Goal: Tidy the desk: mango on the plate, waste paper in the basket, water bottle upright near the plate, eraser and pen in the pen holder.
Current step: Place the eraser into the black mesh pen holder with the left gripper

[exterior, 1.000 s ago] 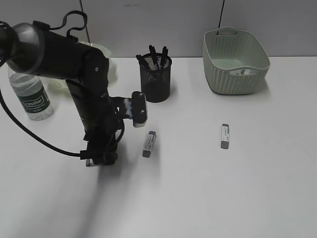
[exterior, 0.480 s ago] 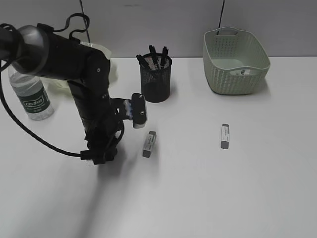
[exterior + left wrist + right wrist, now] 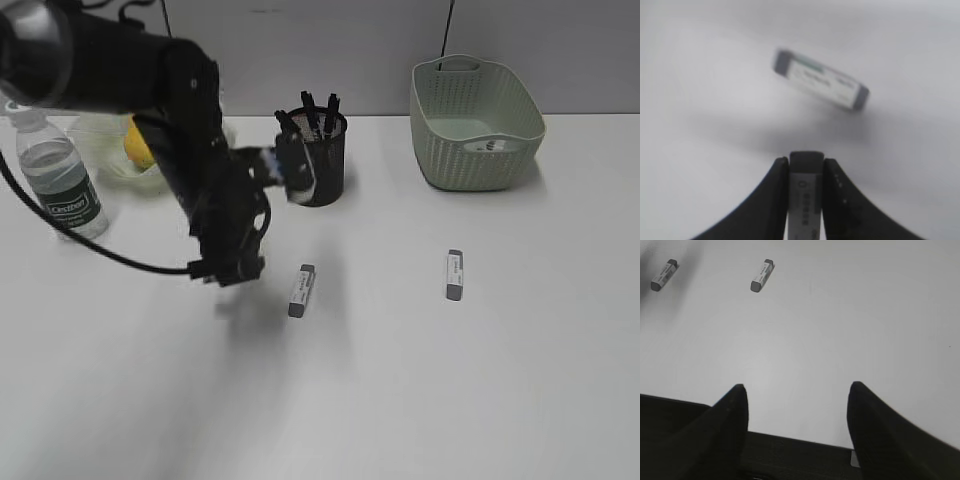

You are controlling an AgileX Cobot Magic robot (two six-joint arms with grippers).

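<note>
Left hand [image 3: 805, 165] clamped on eraser [image 3: 804, 200] in wrist view only, right hand [image 3: 796, 400] apart.

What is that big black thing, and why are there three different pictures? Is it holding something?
It is a robot arm tidying a white desk. One picture looks at the desk from the front. The other two come from little cameras on the robot's two wrists. The left end effector is pinching an eraser and carrying it above the desk. Two more erasers lie there, one near the arm and one farther right. The right end effector is open and empty. At the back stand a water bottle, a black pen holder and a green basket.
</note>
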